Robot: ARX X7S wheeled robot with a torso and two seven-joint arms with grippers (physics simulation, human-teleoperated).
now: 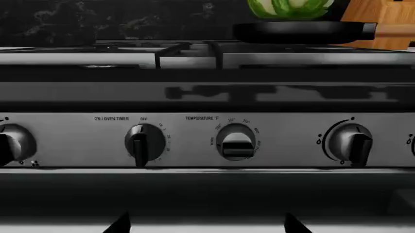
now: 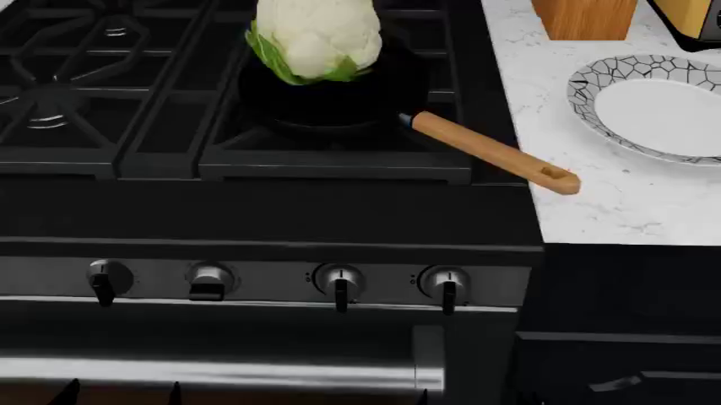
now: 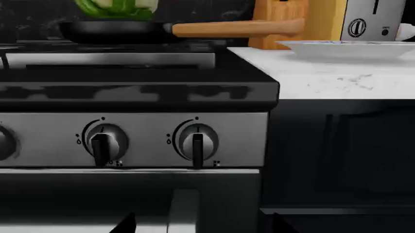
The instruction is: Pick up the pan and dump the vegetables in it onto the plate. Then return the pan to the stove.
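Pan (image 2: 333,97) with cauliflower (image 2: 316,38) sits on the stove (image 2: 113,126); I'd grasp its wooden handle (image 2: 496,153) mid-length, though I cannot tell either gripper's opening.

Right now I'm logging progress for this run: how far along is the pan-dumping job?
Nothing looks done. The cauliflower sits in the pan on the stove, and the plate on the counter holds nothing. Nothing is in hand: no gripper touches the pan handle, and both wrist views face the stove's front knobs from low down. Left: grasp the handle, dump onto the plate, return the pan.
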